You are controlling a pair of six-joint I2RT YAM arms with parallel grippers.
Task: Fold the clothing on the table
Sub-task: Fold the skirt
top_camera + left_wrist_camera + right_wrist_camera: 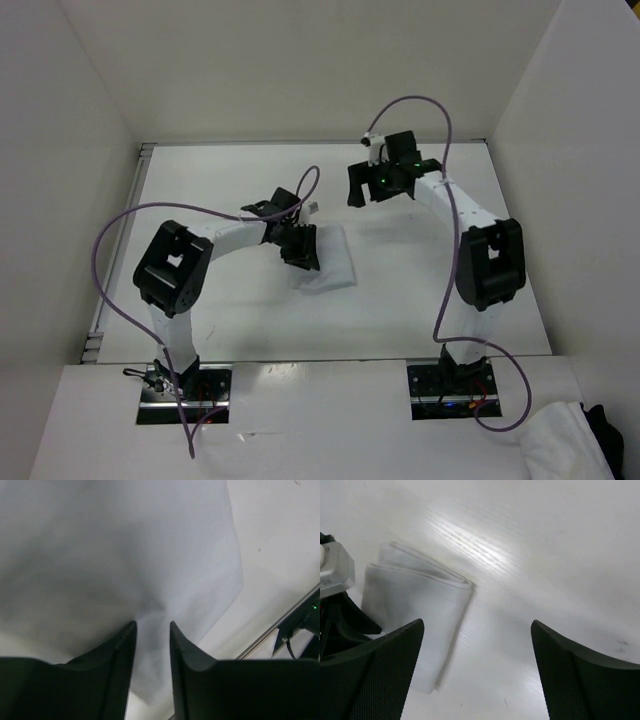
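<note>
The clothing [328, 265] is lying folded on the counter [430, 290], the left claw [152, 626] being held narrowly parted upon it, the right claw [477, 624] spread wide. A snag is being risked: folds could be dragged open.

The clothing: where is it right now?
In the top view, the clothing lies folded near the middle of the table, slightly left of centre, under the left tool; the right tool hangs apart, farther back.
</note>
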